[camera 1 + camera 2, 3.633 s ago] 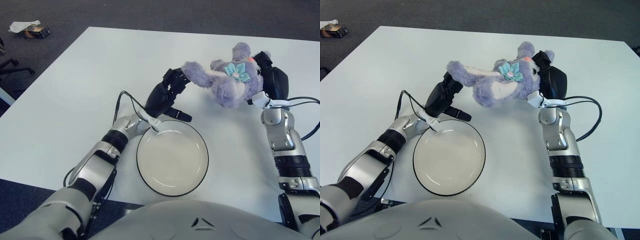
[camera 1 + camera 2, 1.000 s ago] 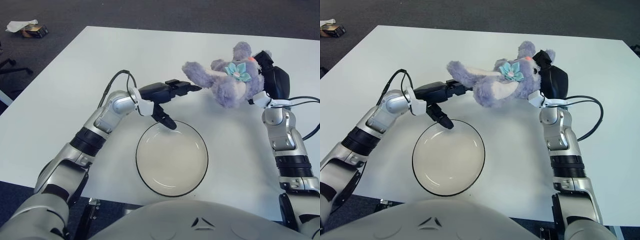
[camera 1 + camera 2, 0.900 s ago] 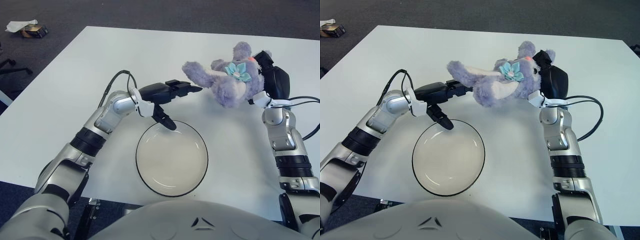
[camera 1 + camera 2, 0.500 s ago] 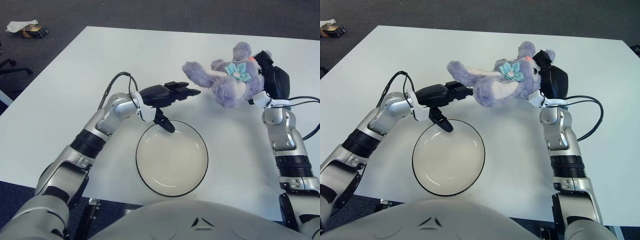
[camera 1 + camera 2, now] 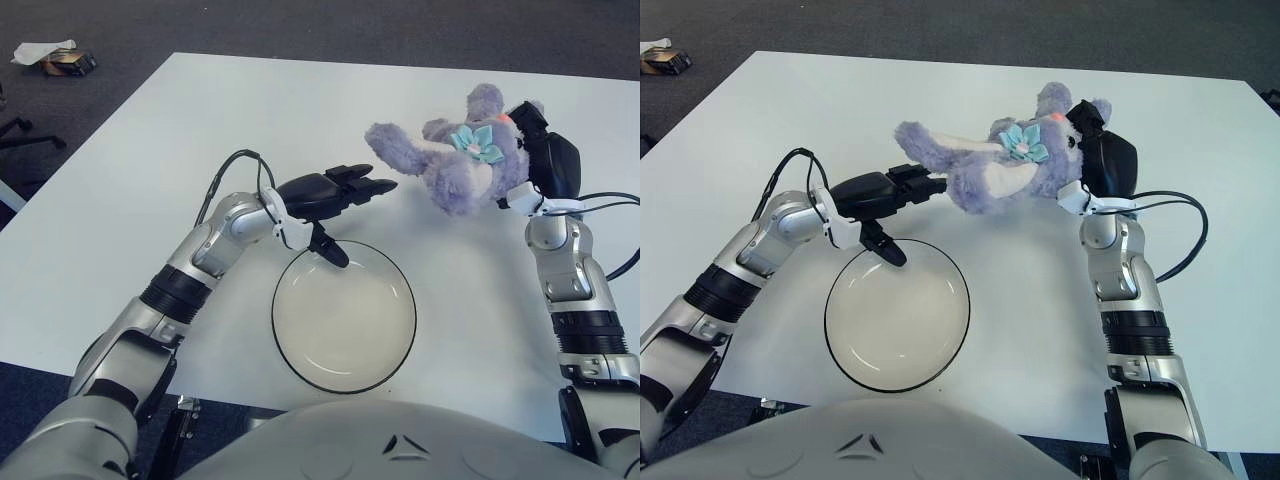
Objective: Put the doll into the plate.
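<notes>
Right hand (image 5: pixel 545 165) closed on doll (image 5: pixel 450 165), held aloft. Plate (image 5: pixel 344 315) lower-left of it, empty. Left hand (image 5: pixel 335 190) open, fingers extended flat toward doll's near limb, holding nothing, thumb over plate's far rim. Best: carry doll over plate centre, lower until resting, then release; keep left fingers clear.

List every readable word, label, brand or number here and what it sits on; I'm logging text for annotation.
None can be read.
Plush doll, held by the right robot hand: a blue flower, no lettering.
Plate: plain.
Left robot hand, open beside the doll: no markings.
Small box on the floor: print too small to read.
</notes>
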Available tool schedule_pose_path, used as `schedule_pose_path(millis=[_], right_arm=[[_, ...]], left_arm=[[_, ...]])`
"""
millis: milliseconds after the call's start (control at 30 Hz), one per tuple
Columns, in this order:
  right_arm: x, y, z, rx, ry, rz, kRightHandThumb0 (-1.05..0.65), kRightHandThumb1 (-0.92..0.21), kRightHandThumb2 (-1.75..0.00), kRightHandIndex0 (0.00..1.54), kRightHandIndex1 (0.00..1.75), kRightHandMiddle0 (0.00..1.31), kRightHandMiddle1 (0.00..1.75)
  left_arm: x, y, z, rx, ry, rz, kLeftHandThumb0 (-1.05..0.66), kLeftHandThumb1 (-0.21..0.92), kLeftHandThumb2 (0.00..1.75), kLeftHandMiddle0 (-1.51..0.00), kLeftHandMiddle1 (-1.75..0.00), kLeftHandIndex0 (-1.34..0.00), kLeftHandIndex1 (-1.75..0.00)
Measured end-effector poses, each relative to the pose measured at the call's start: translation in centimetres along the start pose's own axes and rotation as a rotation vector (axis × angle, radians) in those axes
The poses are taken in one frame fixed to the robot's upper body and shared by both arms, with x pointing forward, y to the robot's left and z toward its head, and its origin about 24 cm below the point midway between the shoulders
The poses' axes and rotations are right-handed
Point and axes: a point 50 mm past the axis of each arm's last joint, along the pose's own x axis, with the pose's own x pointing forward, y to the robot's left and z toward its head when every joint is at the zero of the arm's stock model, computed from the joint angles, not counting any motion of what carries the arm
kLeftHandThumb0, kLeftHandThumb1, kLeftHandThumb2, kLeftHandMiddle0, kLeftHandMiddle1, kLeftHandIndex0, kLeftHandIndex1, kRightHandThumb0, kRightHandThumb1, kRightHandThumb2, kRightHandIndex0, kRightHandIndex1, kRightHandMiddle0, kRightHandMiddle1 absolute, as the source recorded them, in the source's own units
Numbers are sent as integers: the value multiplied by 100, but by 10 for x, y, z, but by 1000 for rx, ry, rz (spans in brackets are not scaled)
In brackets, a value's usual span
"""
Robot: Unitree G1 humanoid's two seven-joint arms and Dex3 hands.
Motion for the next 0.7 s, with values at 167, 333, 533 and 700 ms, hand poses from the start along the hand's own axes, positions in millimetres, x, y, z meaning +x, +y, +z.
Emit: schedule_pose_path(millis=[167,333,533,700], right_arm=[[0,0,-1,-4,4,0,0,-11,-156,78,172,53,175],[0,0,-1,-4,7,2,0,-11,-156,79,172,53,175],[0,0,-1,-4,8,4,0,-10,-157,78,173,53,175],[0,0,-1,-5,9,6,0,-9,-158,79,174,54,175]], left_arm=[[0,-4,0,-2,5,20,-98,92,28,0,0,0,-21],[-1,-6,1,-6,0,40,-97,91,27,-1,0,0,-30],[-1,-6,4,26,-25,62,-97,92,32,0,0,0,-33],[-1,-8,4,50,-37,62,-97,92,34,0,0,0,-34]])
